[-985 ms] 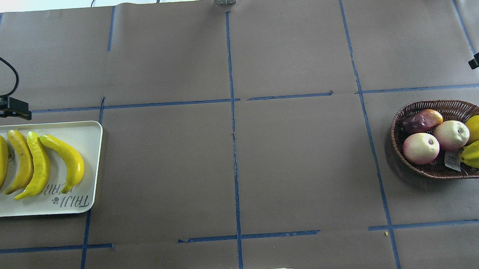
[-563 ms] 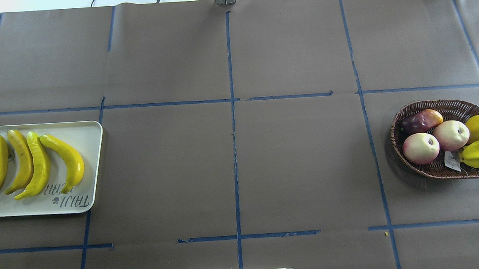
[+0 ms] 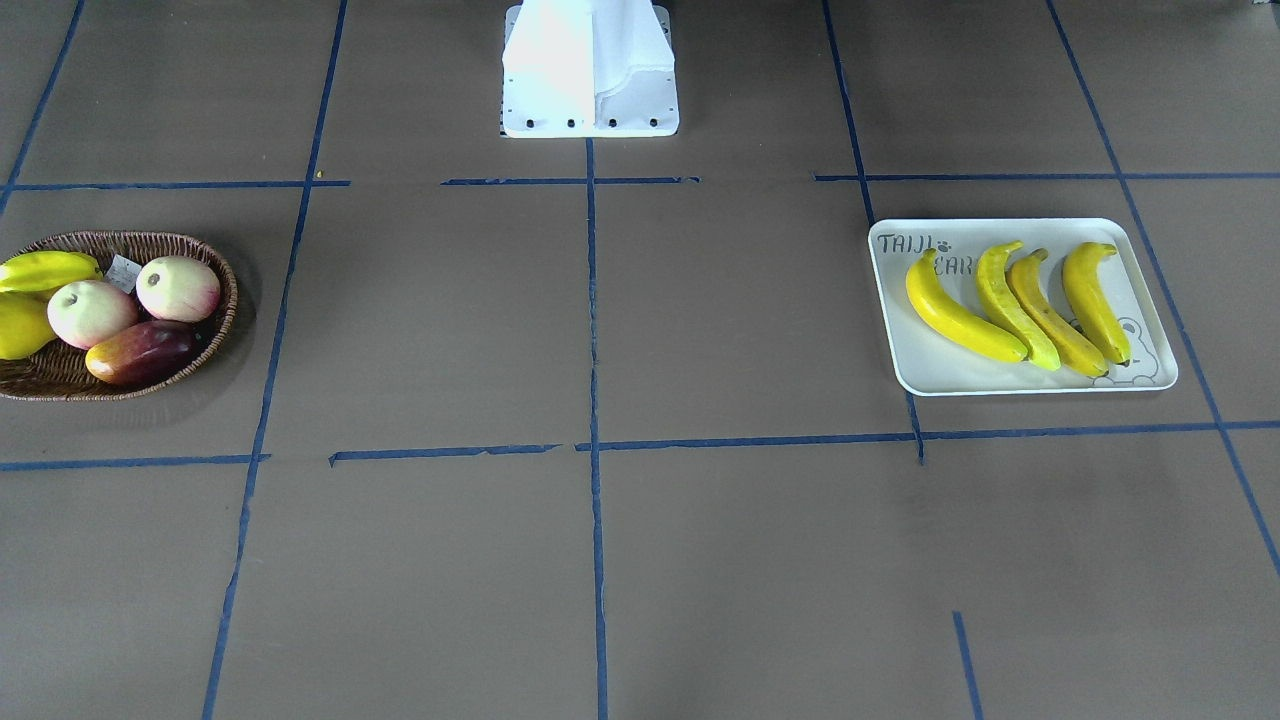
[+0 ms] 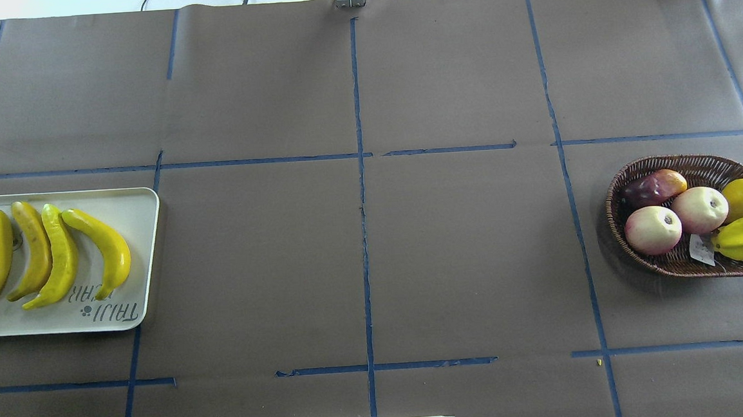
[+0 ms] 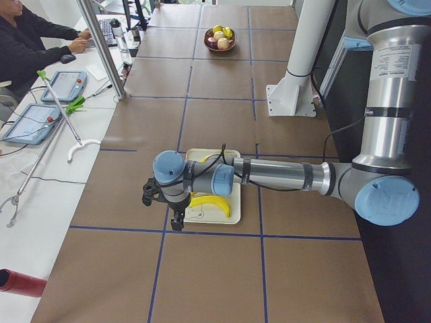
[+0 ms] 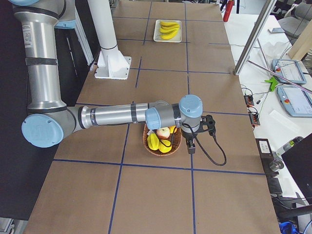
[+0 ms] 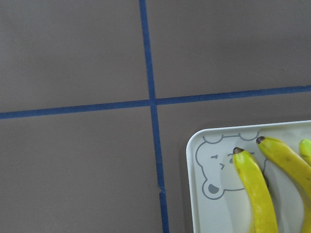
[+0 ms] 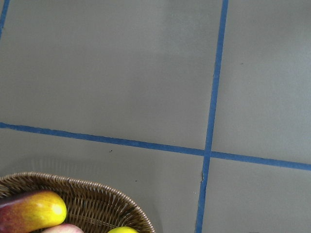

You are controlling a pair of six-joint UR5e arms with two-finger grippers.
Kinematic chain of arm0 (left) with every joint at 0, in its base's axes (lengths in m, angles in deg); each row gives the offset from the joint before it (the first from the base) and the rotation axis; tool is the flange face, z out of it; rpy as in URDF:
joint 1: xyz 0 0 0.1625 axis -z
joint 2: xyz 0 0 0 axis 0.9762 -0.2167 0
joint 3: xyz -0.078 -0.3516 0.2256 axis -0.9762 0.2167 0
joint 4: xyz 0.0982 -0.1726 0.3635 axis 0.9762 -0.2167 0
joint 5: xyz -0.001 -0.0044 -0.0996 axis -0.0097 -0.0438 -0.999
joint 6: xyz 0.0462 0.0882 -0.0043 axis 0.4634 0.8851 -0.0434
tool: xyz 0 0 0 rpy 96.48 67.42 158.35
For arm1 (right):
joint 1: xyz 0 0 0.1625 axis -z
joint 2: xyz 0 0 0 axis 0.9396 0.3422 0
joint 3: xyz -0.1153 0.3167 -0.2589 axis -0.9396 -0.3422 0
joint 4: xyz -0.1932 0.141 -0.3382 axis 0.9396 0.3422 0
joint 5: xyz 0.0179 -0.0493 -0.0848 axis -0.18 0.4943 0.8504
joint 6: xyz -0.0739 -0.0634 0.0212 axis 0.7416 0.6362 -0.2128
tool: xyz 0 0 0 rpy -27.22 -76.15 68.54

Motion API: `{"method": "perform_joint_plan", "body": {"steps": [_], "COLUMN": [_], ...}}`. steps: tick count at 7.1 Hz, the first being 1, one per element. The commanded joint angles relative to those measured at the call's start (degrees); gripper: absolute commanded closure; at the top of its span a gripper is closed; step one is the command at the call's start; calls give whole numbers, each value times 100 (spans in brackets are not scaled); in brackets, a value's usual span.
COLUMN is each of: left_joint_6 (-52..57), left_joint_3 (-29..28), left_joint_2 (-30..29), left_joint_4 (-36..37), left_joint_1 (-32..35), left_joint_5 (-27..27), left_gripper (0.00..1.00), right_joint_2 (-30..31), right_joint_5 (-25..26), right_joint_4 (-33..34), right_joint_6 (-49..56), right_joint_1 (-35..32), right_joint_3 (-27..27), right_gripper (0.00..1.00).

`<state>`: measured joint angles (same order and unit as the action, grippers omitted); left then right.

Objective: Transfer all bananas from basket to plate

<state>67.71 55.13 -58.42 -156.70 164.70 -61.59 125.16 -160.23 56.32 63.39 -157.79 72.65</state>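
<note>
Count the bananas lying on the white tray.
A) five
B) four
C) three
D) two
B: four bananas lie side by side on the tray, and none is left among the fruit in the basket.

The plate (image 3: 940, 365) apparently reads "TAIJI CH…".

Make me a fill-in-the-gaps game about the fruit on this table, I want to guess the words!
The white plate holds ____ bananas.
The brown basket holds ____ round pink-cream apples.
The animal drawn on the plate is a ____.
The number of bananas lying in the basket is ____.
Missing words: four; two; bear; zero.
</note>
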Motion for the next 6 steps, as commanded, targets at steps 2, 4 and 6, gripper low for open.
{"method": "perform_joint_plan", "body": {"steps": [2, 4, 6], "left_joint_6": [49, 49, 40], "left_joint_3": [-251, -243, -243], "left_joint_2": [14, 5, -4], "left_joint_4": [-18, -18, -18], "left_joint_1": [15, 24, 24], "left_joint_5": [-10, -19, -19], "left_gripper": [0, 0, 0], "right_joint_2": [60, 393, 456], "right_joint_5": [-83, -417, -408], "right_joint_4": [230, 1076, 1076], "right_joint_6": [-41, 47, 47], "right_joint_1": [-9, -536, -545], "right_joint_3": [-137, -75, -85], "right_gripper": [0, 0, 0]}}
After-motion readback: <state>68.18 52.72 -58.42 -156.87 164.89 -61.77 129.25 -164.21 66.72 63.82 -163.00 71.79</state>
